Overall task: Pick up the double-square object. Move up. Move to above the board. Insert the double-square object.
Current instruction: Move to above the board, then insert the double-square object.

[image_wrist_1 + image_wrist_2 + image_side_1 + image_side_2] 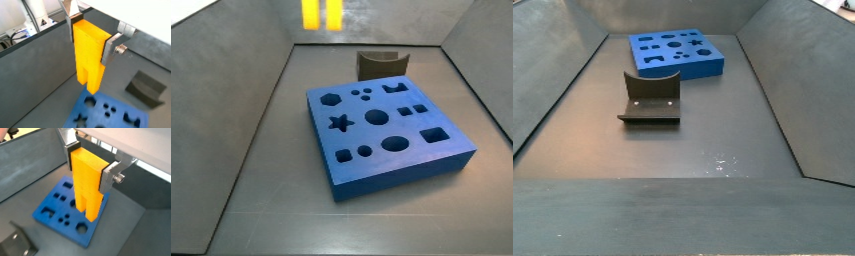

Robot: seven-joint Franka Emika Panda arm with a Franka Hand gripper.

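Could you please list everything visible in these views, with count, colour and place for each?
double-square object: one, yellow-orange, held upright in the air between the jaws, its lower end above the board; in a side view only its lower end shows at the top edge.
board: one, blue, lying on the grey floor, with star, round and square holes on top.
fixture: one, dark, standing on the floor apart from the board.
enclosure walls: grey, sloping around the floor.
gripper: one, silver fingers with dark pads, jaws closed on the double-square object, raised above the board.
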